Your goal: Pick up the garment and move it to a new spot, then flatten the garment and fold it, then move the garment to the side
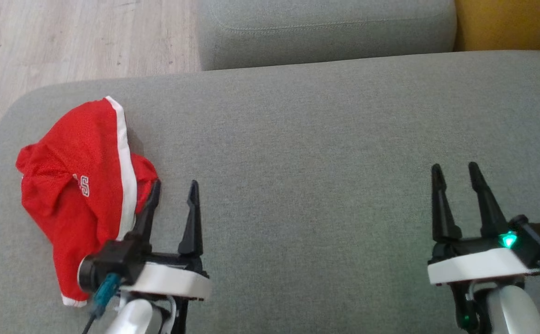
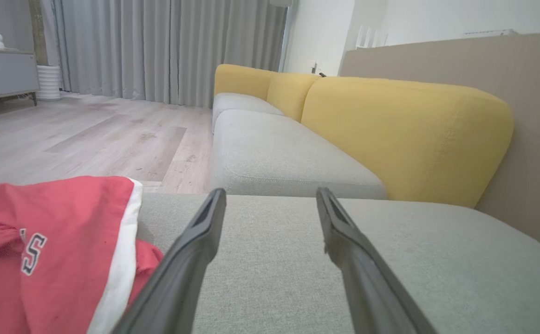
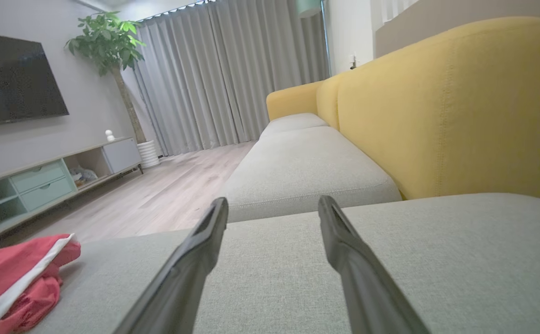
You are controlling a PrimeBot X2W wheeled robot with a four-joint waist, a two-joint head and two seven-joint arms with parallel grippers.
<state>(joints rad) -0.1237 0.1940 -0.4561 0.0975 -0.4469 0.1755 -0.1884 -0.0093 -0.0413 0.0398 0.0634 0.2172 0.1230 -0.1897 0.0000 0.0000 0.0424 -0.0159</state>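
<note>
Spread to full width at the left claw point(image 1: 175, 185), with nothing pinched between. Set low over the grey sofa seat point(image 1: 321, 139), just beside the right edge of the red garment point(image 1: 79, 176). Outer finger point(image 1: 147, 208) overlapping that edge in the head view; no telling whether touching or merely close. Same through the left wrist view: left claw point(image 2: 270, 192) gaping, bare grey fabric in the gap, garment point(image 2: 56, 241) bunched at the lower left.

Spread just as wide at the right claw point(image 1: 454, 167), likewise empty, well apart from the garment, over bare seat on the robot's right. From the right wrist view, right claw point(image 3: 273, 200) gaping over grey cloth, garment point(image 3: 9, 278) far off in the lower left corner.

Crumpled in a heap near the seat's left end, red with a white stripe and white-edged lettering, not yet flattened or folded.

By count:
- two claws, two fingers on each
- one garment
- three grey seat cushions point(image 2: 270, 153) in a row and three yellow back cushions point(image 2: 404, 134) in the left wrist view
- one potted plant point(image 3: 107, 41) and one dark screen point(image 3: 14, 79) on the wall
</note>
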